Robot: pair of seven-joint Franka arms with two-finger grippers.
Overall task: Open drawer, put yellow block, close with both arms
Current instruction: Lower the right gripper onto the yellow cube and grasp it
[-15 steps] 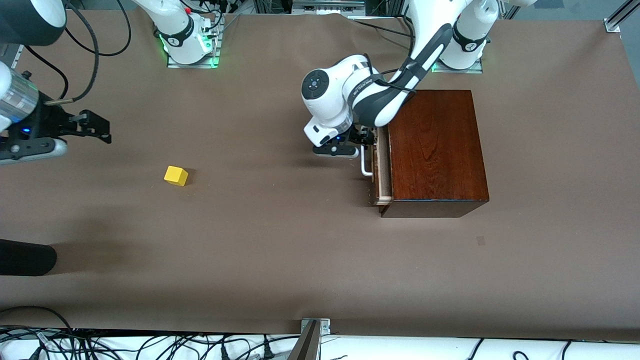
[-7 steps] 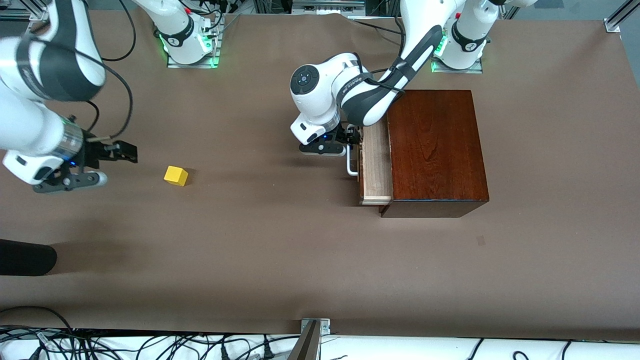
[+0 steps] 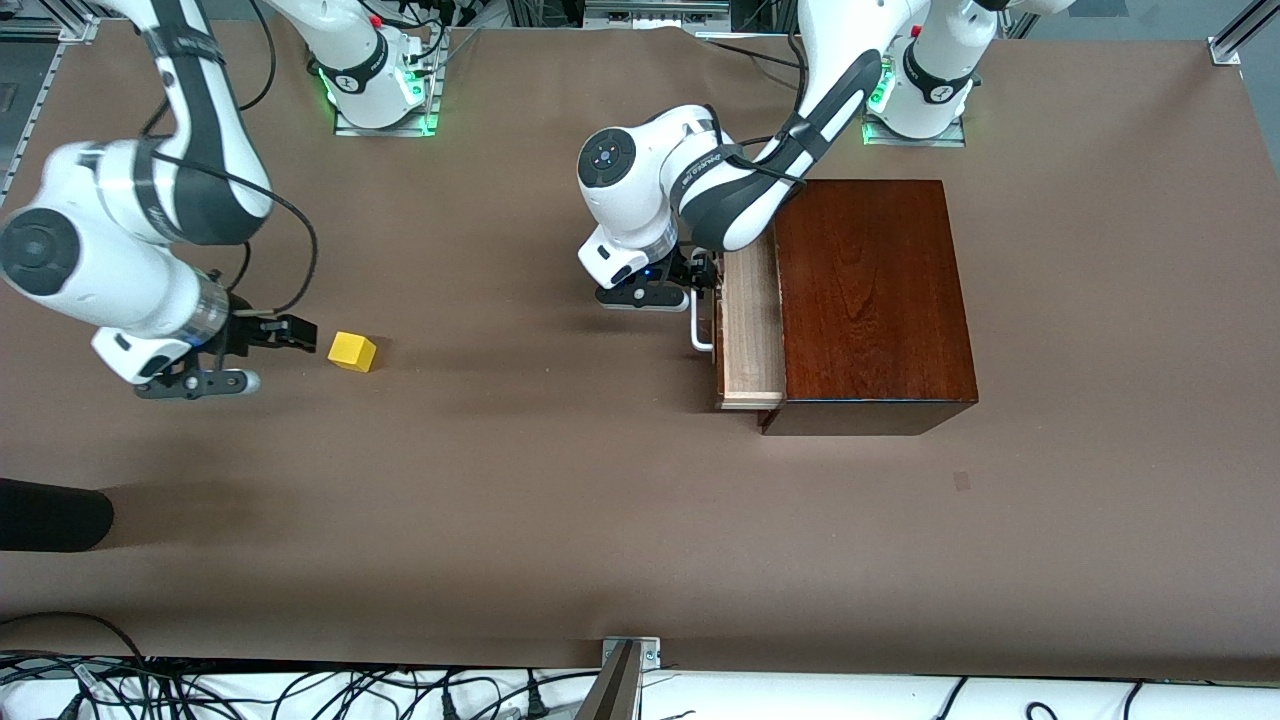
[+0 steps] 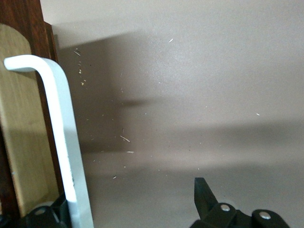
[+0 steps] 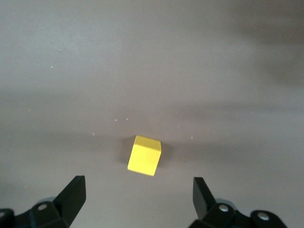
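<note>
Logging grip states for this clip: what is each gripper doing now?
Left gripper: open, fingers astride the drawer's white handle.
Right gripper: open, empty, coming down from high above the yellow block.

The tabletop [image 3: 520,480] under me wears a matt brown covering, smooth like paper, dusted with pale specks near the drawer [image 3: 752,330]. That drawer is pale, unvarnished-looking wood with visible grain, fronted in dark reddish-brown, and its handle [image 4: 61,137] is a smooth white bar with a satin sheen. The box [image 3: 875,300] is glossy mahogany, grain showing under the polish. The yellow block [image 5: 144,155] looks matt and even. My arms' shells are glossy white plastic; my fingers [image 5: 71,194] are matt black.
</note>
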